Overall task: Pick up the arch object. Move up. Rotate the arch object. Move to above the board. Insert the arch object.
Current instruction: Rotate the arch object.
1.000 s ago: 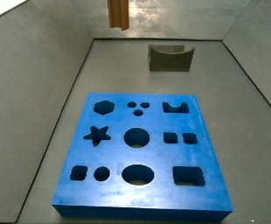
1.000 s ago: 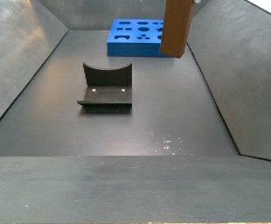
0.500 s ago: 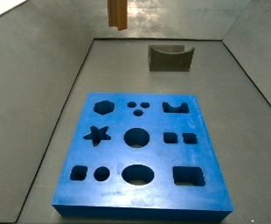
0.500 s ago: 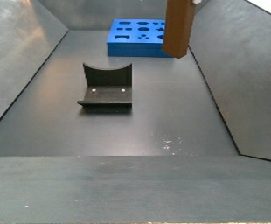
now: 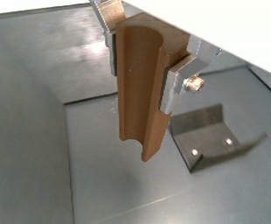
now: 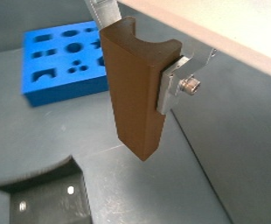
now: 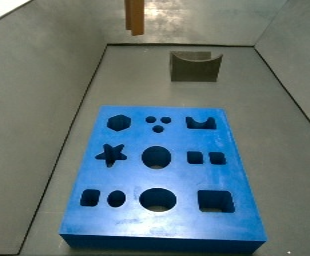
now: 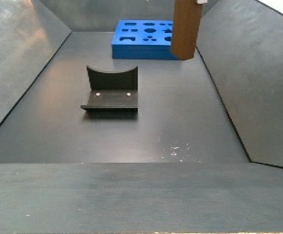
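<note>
one arch object (image 5: 142,87) is seen, one board (image 7: 161,172) and one fixture (image 8: 111,90). the arch object is clamped in the claw (image 5: 146,54), whose two silver fingers (image 5: 180,77) press on its opposite sides near its upper end; in both wrist views the block fills the gap between the plates. its long axis stands upright, with the curved notch running along its whole length and the lower end pointing down at the floor, clear of everything below.

in a side view the arch object (image 7: 135,16) is shown high at the far end of the enclosure, well apart from the board and raised above the fixture (image 7: 194,67). in a side view it (image 8: 185,29) is seen overlapping the board's (image 8: 141,39) right edge, though contact is not shown.

thirteen dark cut-outs are counted in the blue board: a hexagon, three small dots, a notched arch, a star, two large circles, three small squares, a small round hole and a large square. none is seen to be filled. the fixture carries nothing.
</note>
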You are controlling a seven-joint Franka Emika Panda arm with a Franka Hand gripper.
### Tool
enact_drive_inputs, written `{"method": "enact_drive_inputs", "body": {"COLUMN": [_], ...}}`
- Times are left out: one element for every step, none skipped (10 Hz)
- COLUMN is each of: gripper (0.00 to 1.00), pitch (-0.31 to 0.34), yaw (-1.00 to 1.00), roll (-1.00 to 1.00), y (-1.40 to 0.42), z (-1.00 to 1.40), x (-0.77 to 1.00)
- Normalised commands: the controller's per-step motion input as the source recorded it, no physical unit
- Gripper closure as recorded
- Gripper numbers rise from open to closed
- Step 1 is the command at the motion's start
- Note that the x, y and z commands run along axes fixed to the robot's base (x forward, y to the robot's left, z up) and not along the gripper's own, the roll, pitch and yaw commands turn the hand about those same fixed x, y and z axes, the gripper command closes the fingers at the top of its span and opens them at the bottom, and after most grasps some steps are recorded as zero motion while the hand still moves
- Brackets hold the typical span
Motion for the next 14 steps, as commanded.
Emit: {"method": "enact_drive_inputs", "body": {"gripper": [1.0,1.0,1.0,1.0,1.0,1.0,1.0,1.0,1.0,1.0,1.0,1.0,1.0,1.0], "pitch": [0.019,0.02,0.021,0.023,0.024,0.026,0.027,0.029,0.032,0.035,0.038,0.042,0.049,0.059], "yaw": [-1.0,-1.0,-1.0,-1.0,-1.0,-1.0,-1.0,-1.0,-1.0,-1.0,-1.0,-1.0,-1.0,-1.0], "roll": [-0.01,-0.01,-0.01,-0.01,-0.01,-0.01,-0.01,-0.01,-0.02,-0.02,-0.02,-0.02,-0.02,-0.03], "y": [-0.01,0.0,0.0,0.0,0.0,0.0,0.0,0.0,0.0,0.0,0.0,0.0,0.0,0.0], "z": [0.0,0.0,0.0,0.0,0.0,0.0,0.0,0.0,0.0,0.0,0.0,0.0,0.0,0.0], "x": [0.01,0.01,0.01,0.01,0.01,0.01,0.01,0.01,0.01,0.01,0.01,0.01,0.01,0.01]}}
